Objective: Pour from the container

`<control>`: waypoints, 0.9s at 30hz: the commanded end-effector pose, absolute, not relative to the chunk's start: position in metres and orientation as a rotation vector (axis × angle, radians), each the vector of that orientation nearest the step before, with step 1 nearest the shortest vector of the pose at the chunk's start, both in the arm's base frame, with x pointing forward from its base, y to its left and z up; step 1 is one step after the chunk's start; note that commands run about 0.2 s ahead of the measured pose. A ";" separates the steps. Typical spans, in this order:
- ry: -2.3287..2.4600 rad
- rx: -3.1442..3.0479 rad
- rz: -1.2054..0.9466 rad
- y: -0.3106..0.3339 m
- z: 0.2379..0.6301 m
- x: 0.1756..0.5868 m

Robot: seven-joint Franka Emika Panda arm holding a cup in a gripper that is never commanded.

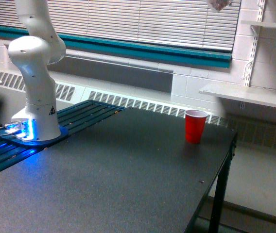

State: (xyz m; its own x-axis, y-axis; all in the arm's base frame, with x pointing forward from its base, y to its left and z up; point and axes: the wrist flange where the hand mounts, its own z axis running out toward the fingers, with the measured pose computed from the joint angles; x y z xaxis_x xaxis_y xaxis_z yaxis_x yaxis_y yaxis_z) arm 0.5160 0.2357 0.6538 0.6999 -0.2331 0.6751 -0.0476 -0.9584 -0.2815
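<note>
One dark table (128,184) fills the near part of the exterior view, its speckled top bare toward the front, with a black leg (219,194) at its corner on the exterior view's right. Farther back, on the exterior view's left, the arm's white base (37,102) stands on a blue-lit mount (24,132) beside dark slats (87,114). The arm rises from there and leaves the picture at the top edge.

Past mid-table, a red cup (195,125) stands upright near the far edge, well below the only part of the arm's load that shows and slightly to the exterior view's left of it.

That load is the cup (219,4), a clear thing with pinkish-brown bits inside, cut off by the top edge of the frame, high above the table and in front of the blinds (143,22). It hangs nearly over the red cup, far apart from it in height. The gripper itself lies outside the picture, so how its jaws stand cannot be seen.

Behind the table a long vent grille (143,104) runs along the wall under a teal sill (143,48). To the exterior view's right, white shelves (247,94) hang on brackets.
</note>
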 end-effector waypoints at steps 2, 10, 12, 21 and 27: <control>0.182 -2.664 -1.104 0.257 0.651 0.509; 0.160 -2.658 -1.103 0.256 0.640 0.506; 0.162 -2.667 -1.101 0.255 0.633 0.506; 0.153 -2.723 -1.030 0.246 0.593 0.503; 0.145 -2.767 -0.964 0.241 0.561 0.499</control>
State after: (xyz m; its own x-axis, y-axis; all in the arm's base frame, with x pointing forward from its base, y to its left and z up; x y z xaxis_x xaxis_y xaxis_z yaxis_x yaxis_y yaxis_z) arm 0.5024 0.2477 0.5783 0.7676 -0.1830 0.6143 -0.0333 -0.9685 -0.2469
